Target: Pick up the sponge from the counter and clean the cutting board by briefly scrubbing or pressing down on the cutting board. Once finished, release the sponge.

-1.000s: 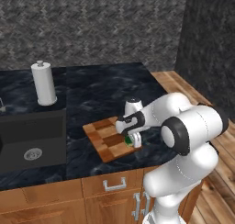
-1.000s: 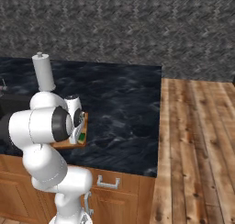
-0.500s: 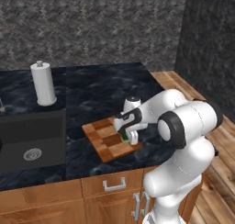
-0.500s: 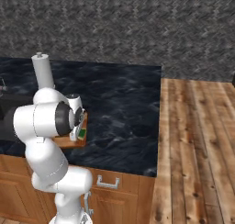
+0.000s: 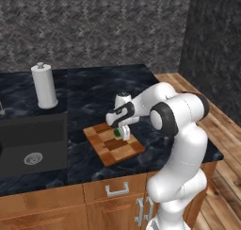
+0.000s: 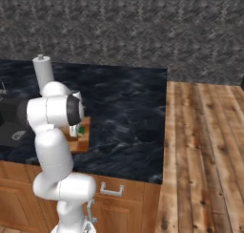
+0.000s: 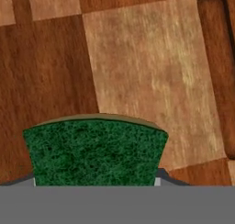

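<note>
1. One gripper (image 5: 121, 132) points down over the cutting board (image 5: 106, 148), jaws clamped on the sponge (image 5: 116, 133).
2. The sponge (image 7: 95, 152), green face to the hand camera, sits against the board's checkered wood (image 7: 147, 71).
3. The board lies on the counter (image 5: 94, 92) just right of the sink (image 5: 30, 142); a paper towel roll (image 5: 44, 86) stands behind.

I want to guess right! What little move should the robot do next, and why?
Probably move the sponge on toward the back, off the board's far edge. The pincer holds the sponge right over the board's wooden squares, but it has already moved across the board, so leaving the board looks like the next step. I can't tell if the sponge already touches the wood.
</note>
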You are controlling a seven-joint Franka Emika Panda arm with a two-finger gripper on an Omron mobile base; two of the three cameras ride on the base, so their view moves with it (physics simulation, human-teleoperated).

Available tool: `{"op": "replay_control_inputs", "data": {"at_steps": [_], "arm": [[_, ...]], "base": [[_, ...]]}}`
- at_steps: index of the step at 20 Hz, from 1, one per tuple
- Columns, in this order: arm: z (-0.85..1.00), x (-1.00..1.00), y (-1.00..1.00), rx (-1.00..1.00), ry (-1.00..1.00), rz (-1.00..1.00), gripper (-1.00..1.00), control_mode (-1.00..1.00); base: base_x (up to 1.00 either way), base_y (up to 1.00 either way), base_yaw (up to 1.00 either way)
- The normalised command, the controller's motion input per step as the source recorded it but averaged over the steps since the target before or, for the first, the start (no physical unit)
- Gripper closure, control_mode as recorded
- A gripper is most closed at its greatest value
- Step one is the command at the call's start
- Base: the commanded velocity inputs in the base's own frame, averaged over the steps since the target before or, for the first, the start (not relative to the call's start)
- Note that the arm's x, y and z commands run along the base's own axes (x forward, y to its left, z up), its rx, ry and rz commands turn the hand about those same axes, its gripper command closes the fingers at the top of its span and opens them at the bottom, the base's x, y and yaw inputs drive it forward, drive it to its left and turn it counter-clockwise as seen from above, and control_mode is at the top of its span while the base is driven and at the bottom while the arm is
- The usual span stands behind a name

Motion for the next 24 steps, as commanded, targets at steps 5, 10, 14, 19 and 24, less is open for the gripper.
{"op": "replay_control_inputs", "data": {"at_steps": [5,10,14,19,24], "arm": [[-0.12,0.50,0.41,0.02,0.00,0.00,1.00,-1.00],[-0.07,0.60,0.22,0.04,0.00,0.00,1.00,-1.00],[-0.01,0.69,0.02,0.08,0.00,0.01,1.00,-1.00],[0.00,0.47,0.07,0.06,0.00,0.00,1.00,-1.00],[-0.07,-0.03,0.26,0.01,0.00,0.01,1.00,-1.00]], "base": [[0.00,0.00,0.00],[0.00,0.00,0.00],[0.00,0.00,0.00],[0.00,0.00,0.00],[0.00,0.00,0.00]]}}
